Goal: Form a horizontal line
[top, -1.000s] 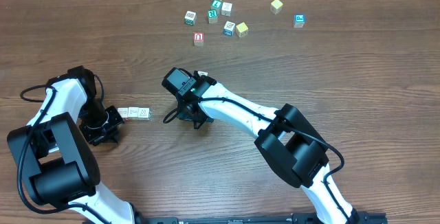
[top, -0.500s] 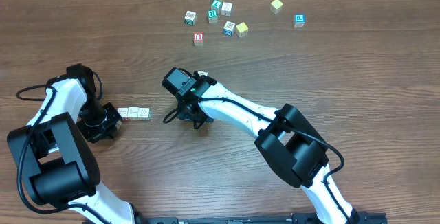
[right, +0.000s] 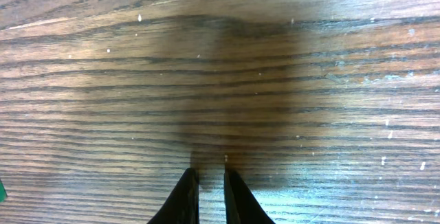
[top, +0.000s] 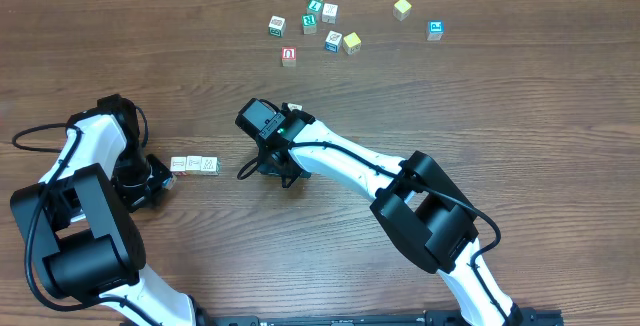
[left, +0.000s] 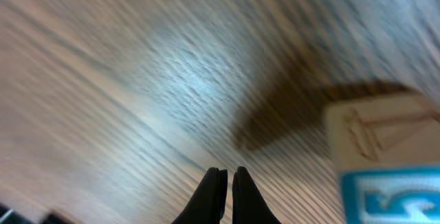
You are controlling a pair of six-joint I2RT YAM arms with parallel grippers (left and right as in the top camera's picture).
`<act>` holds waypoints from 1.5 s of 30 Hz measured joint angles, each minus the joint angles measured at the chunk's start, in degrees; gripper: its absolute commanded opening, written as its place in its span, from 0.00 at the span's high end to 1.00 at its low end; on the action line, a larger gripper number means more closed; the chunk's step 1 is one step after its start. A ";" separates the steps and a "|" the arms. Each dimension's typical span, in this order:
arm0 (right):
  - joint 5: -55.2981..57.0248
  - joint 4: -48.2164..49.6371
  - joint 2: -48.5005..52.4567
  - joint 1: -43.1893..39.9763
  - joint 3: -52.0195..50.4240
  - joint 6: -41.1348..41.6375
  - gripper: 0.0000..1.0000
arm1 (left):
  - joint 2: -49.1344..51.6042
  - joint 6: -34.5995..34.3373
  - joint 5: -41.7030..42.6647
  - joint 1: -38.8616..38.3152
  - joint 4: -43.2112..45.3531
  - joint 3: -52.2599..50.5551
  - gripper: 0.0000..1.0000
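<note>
The horizontal line (top: pixel 195 164) lies on the desk (top: pixel 480 106) left of centre, three whitish faces touching side by side. The left claw (left: pixel 223 181) is pinched shut on nothing just beside its left end. The right claw (right: pixel 206 186), a narrow slit and empty, sits over bare wood well apart to the right. The step looks like tidying the row by nudging. That is best done with the shut tips low and square to the end cube, pushing slowly along the row's own axis — an off-centre shove would likely pivot a cube out. From overhead that end is in view, and a fourth cube peeks out beside the left claw. The left wrist view is blurred and shows only part of a blue-faced cube (left: pixel 378 138), cut off at the frame edge — whether the tips touch it cannot be told.
</note>
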 measured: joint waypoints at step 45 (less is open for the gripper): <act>0.63 -0.52 0.00 0.00 0.07 0.00 0.88 | -0.04 5.88 2.75 0.00 3.15 -0.26 0.96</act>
